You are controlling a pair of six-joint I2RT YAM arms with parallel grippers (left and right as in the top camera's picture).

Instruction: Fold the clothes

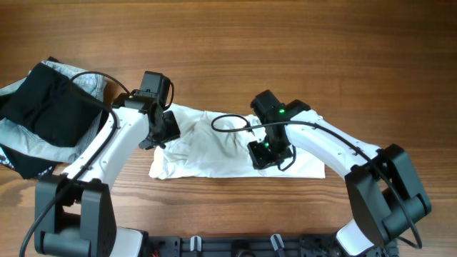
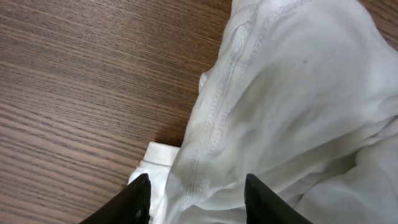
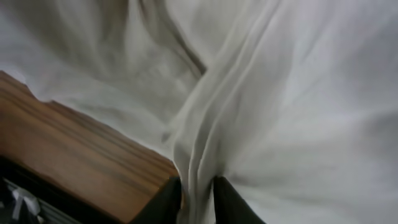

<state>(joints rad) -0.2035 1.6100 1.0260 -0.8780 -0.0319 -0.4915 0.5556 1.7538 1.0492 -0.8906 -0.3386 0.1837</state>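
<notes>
White shirt point(image 1: 214, 153) is lying crumpled and roughly spread across the middle of the table point(image 1: 285, 43), between the two arms, not yet folded into any neat shape. Black garment point(image 1: 46, 107) is sitting well apart at the far left, not involved.

Right gripper point(image 1: 265, 153) is sitting on the shirt's lower right part, near the front hem. In its wrist view the two fingers point(image 3: 165, 199) are standing close together with a raised ridge of white cloth between them, but it is opening, letting go of the shirt there.

Left gripper point(image 1: 163, 132) is sitting at the shirt's left edge. In its wrist view the jaws are standing well apart with bunched cloth and a stitched seam filling the gap. Cannot tell if it is clamping that cloth or just straddling it.

Step in hand, as a judgement: getting a hold on both ends before the first fold or a flattening pull. Task is looking early.

Next move is calling for a sure hold on both sides, then both arms lifting together and carrying the cloth evenly. Thin fabric is likely slipping or dragging extra layers along.
</notes>
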